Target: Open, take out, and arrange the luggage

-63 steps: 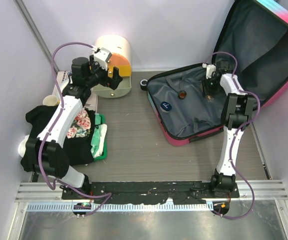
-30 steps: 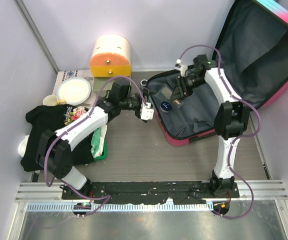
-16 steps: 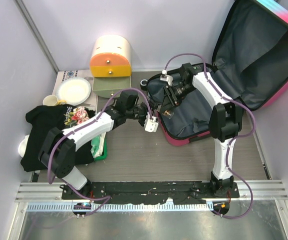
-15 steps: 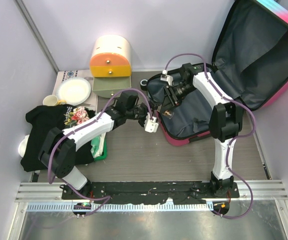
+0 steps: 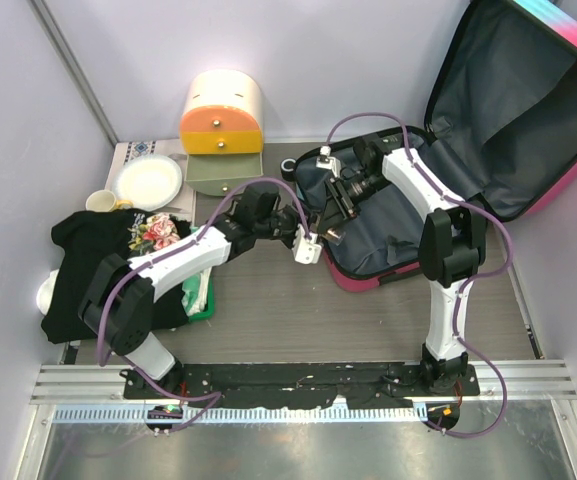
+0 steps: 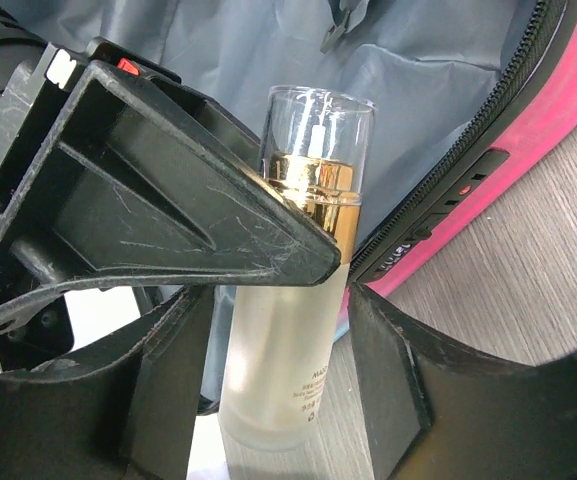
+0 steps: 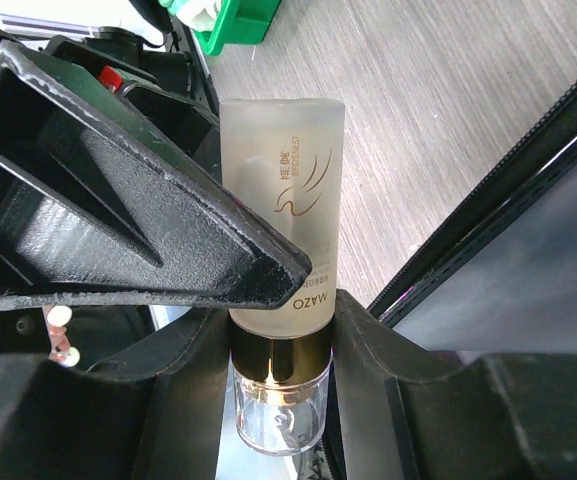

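Lying open on the right side of the desk (image 5: 268, 310), the luggage (image 5: 513, 110) has its lid tipped back toward the right wall. Dark grey lining shows in both halves, and the pink shell edge with its black zip faces the middle of the desk. At that near-left rim the 2 arms meet on 1 small bottle (image 7: 283, 200) with a frosted body, gold collar and clear cap. The right gripper (image 7: 280, 325) reaches over from the case side, and its jaws are clamped on the bottle at the gold collar, pressing it from both sides. The left gripper (image 6: 273, 330) comes in from the desk side. Its jaws stand apart around the frosted base end, with 1 finger (image 6: 388, 370) close against the glass and a thin gap showing on the other side. The bottle is held over the wood-grain desk, just beside the pink rim. Farther left lie a green tray (image 5: 200, 292) and a heap of black and floral clothing (image 5: 88, 255). Toward the back are a white plate (image 5: 149, 181) and a round cream-and-orange drawer box (image 5: 223, 115).
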You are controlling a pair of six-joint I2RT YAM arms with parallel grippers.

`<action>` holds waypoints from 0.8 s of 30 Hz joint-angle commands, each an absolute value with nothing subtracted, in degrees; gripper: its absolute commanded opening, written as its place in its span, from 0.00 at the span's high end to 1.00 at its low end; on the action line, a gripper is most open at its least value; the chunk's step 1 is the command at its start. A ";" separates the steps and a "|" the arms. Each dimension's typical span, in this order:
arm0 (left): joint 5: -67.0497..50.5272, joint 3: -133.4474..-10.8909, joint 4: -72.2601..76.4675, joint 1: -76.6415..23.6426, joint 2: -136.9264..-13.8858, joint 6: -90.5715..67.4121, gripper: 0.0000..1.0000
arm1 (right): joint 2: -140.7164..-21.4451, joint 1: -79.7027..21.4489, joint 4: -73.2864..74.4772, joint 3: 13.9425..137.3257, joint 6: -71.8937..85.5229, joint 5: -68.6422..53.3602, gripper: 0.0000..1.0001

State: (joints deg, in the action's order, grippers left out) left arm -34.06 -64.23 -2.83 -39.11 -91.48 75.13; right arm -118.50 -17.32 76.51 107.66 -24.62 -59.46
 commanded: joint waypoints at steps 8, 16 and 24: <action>-32.87 -64.86 -1.58 -39.99 -91.32 76.03 0.59 | -114.26 -17.75 79.01 107.93 -22.85 -65.04 0.99; -29.97 -65.22 -2.47 -39.46 -90.79 72.43 1.00 | -114.70 -17.84 79.28 110.47 -23.03 -64.25 0.63; -31.90 -68.72 -6.59 -32.28 -90.00 66.71 1.00 | -117.07 -9.34 69.55 118.47 -12.41 -61.80 0.14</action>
